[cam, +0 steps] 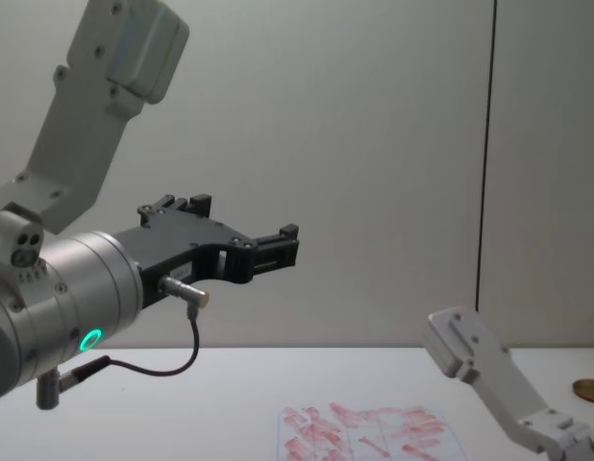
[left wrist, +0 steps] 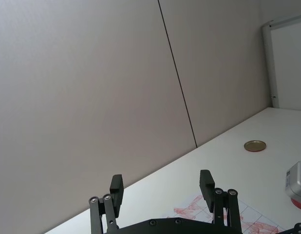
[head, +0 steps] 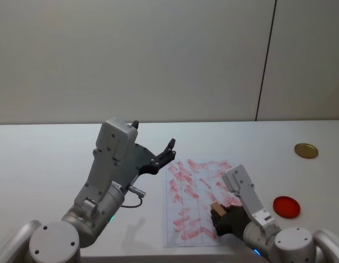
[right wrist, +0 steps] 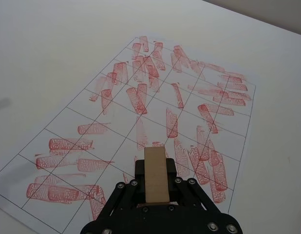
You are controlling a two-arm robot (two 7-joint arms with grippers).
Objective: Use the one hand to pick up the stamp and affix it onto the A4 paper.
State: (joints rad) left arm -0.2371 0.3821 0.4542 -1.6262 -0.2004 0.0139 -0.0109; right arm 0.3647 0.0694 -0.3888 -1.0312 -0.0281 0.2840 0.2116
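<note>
The A4 paper (head: 194,200) lies on the white table in front of me, gridded and covered in red stamp marks; it also appears as the paper (right wrist: 155,117) under my right wrist and the paper (cam: 374,432) low in the chest view. The stamp (right wrist: 156,174) is a light-brown wooden block, seen as the stamp (head: 217,209) over the sheet's near right part. My right gripper (right wrist: 156,187) is shut on it, just above the paper. Raised left of the sheet, my left gripper (left wrist: 162,187) hangs open and holds nothing; it shows as the left gripper (head: 165,155) in the head view.
A flat gold disc (head: 306,150) lies at the far right of the table. A red round pad (head: 286,206) sits right of the paper, close to my right arm. A wall stands behind the table's far edge.
</note>
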